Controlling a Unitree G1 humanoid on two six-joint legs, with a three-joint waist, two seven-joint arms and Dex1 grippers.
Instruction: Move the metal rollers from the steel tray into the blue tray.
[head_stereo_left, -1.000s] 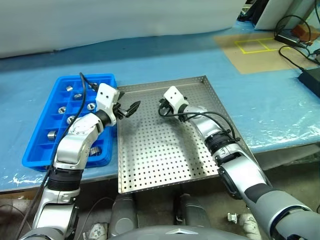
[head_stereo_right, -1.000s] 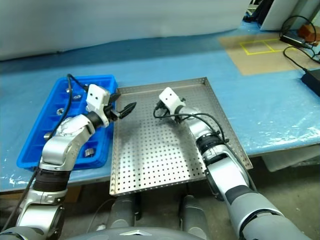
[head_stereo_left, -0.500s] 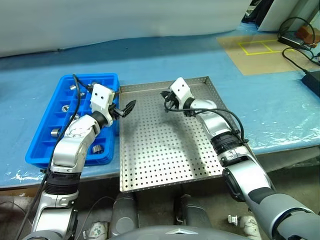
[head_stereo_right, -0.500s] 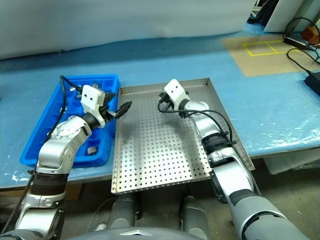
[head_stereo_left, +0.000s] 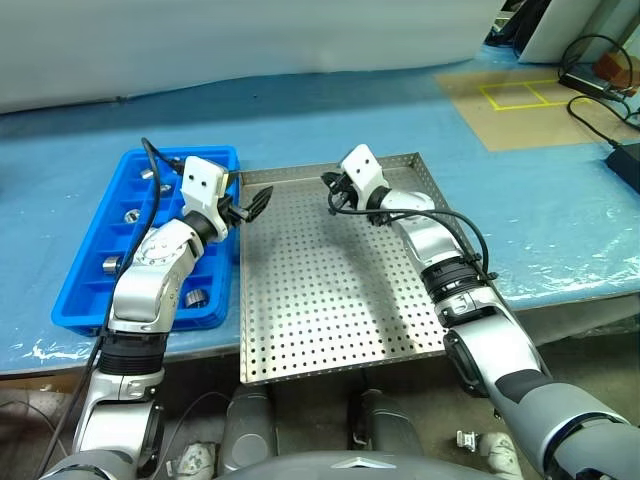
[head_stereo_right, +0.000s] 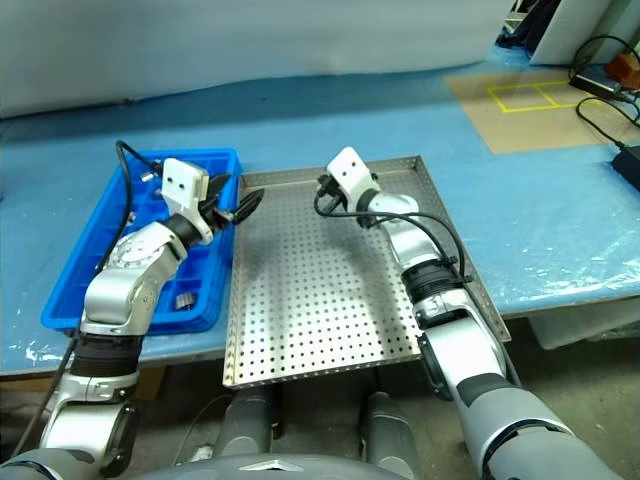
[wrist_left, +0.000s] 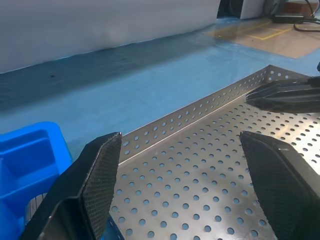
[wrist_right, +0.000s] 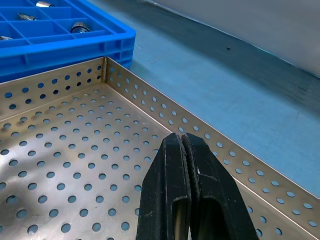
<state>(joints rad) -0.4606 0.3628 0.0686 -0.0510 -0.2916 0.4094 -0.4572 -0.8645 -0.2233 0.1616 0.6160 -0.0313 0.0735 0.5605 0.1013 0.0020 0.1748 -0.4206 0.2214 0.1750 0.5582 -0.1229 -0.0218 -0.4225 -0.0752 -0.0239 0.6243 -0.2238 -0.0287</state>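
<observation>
Arms reach forward from the near edge of the scene over a table covered with light blue plastic sheet (head_stereo_left: 330, 120). The large square steel tray with rows of small holes (head_stereo_left: 330, 290) lies nearest, in the middle, and its perforated floor is bare, with no cylinders on it. The left arm rises from the near left, bends at the elbow above the bright blue plastic tray with square compartments (head_stereo_left: 90, 285), and holds its wrist about level, pointing forward and to the right. The left gripper (head_stereo_left: 255, 205) hovers over the border between the two trays, near the far left corner of the steel tray; its two black fingers (wrist_left: 97, 182) stand wide apart and hold nothing. The right arm stretches from the near right across the steel tray, forearm going forward and to the left, wrist almost level. The right gripper (head_stereo_left: 333, 192) hangs above the far part of the steel tray, close to the far rim; its fingers (wrist_right: 172, 200) are pressed flat together with nothing between them. The two grippers point toward each other but are apart. The small silvery metal rollers (head_stereo_left: 108, 265) lie in the compartments of the blue tray, which sits just beside the steel tray on its left.
</observation>
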